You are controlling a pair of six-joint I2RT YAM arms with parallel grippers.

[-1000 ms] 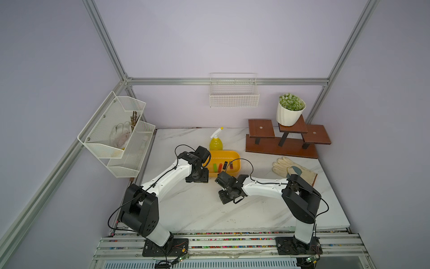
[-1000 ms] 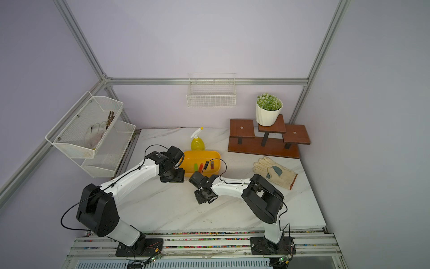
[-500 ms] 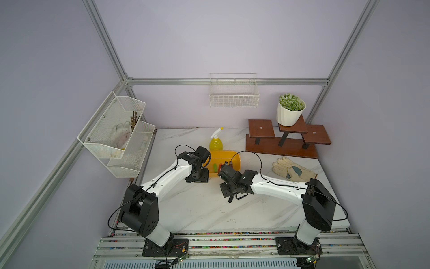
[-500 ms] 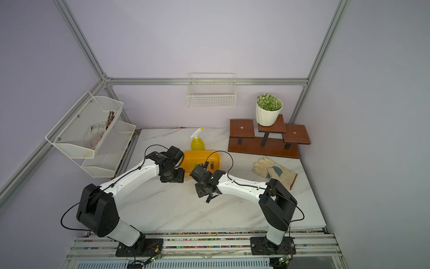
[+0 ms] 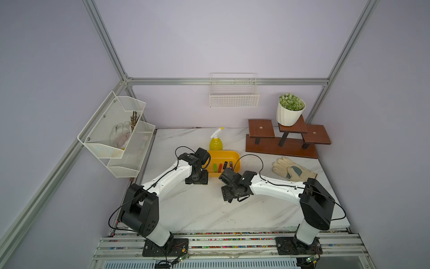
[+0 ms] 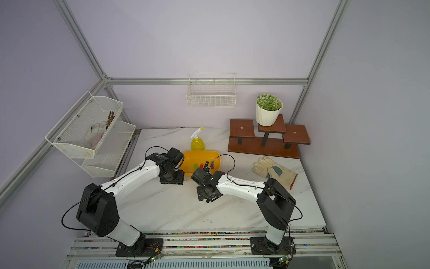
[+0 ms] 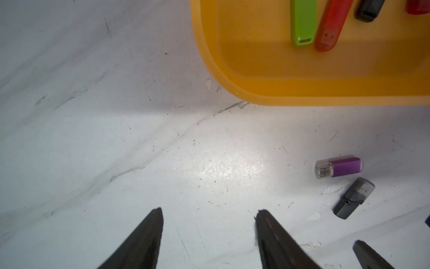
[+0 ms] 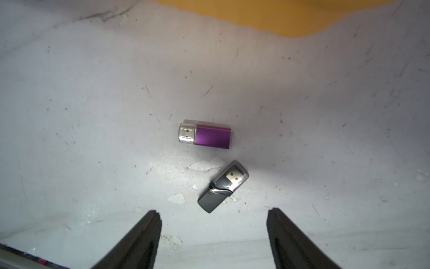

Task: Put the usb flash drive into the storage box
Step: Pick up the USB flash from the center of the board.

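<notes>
Right hand [image 8: 214, 210], spread wide, hangs above the purple usb flash drive [image 8: 206, 137] and black flash drive [image 8: 222, 186] just outside the storage box [image 7: 302, 97]. Left hand [image 7: 208, 210] gapes beside it.

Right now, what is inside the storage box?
Inside the storage box lie a green drive, a red drive, a black drive and a dark red drive. The left arm covers one end in both top views.

Around the right end effector [image 8: 213, 215]: storage box [image 5: 230, 152] at 12 o'clock, left end effector [image 7: 208, 210] at 9. Desk [image 5: 197, 206] lies bare at 7.
</notes>
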